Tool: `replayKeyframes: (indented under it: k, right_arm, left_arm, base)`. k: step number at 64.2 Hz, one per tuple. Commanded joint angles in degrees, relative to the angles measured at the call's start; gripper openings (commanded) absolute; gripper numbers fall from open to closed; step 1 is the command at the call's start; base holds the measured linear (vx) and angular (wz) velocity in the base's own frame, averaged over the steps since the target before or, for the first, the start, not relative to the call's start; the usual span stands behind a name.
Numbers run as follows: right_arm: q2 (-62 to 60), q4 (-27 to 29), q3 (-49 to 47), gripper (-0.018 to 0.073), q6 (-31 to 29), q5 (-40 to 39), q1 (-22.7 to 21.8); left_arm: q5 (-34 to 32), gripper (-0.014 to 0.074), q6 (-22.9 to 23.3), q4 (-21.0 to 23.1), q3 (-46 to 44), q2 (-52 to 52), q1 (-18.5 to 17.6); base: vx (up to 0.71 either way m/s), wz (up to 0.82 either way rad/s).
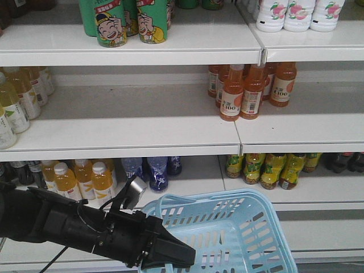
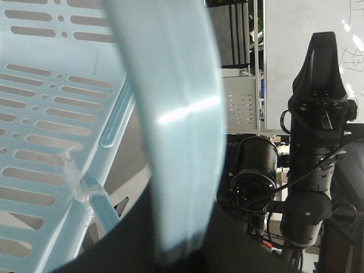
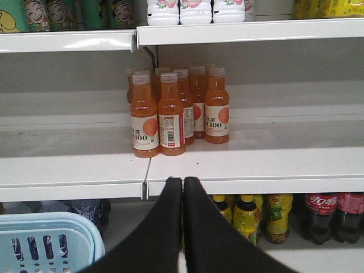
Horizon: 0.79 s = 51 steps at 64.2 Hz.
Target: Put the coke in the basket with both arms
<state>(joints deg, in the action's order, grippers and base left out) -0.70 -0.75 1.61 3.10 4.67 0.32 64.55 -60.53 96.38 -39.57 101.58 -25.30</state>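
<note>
The light blue slotted basket [image 1: 250, 239] hangs low in front of the bottom shelf. My left gripper [image 1: 179, 256] reaches in from the left at the basket's near rim. In the left wrist view the basket's pale blue handle [image 2: 170, 114] runs straight up between the black jaws of the left gripper [image 2: 182, 242], which is shut on it. My right gripper [image 3: 182, 183] is shut with nothing in it, its tips level with the front edge of the middle shelf. A corner of the basket [image 3: 51, 227] shows to its lower left. The coke is on the bottom shelf.
Orange juice bottles [image 3: 170, 114] stand on the middle shelf [image 3: 256, 170] straight ahead of the right gripper. Yellow-green bottles [image 3: 247, 219] and dark cola bottles with red labels [image 3: 321, 213] fill the bottom shelf. Green cartoon cans [image 1: 128, 23] sit on top. The right arm [image 2: 313, 170] is beside the basket.
</note>
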Motion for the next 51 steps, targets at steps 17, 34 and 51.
replayKeyframes:
  k: [17, 34, 51]
  right_arm:
    - [-0.85, -0.59, 0.85, -0.0009, -0.21, -4.01, -0.11]
    - [-0.85, -0.59, 0.85, -0.0009, -0.21, -4.01, -0.11]
    - [-0.85, -0.59, 0.85, -0.0009, -0.21, -4.01, -0.11]
  left_arm:
    - [5.36, -0.0008, -0.78, 4.65, -0.67, -2.63, 0.05]
    - [5.36, -0.0008, -0.78, 4.65, -0.67, -2.63, 0.05]
    - [5.36, -0.0008, -0.78, 4.65, -0.67, -2.63, 0.05]
  base:
    - [0.00, -0.11]
    - [0.02, -0.23]
    - [0.03, -0.29]
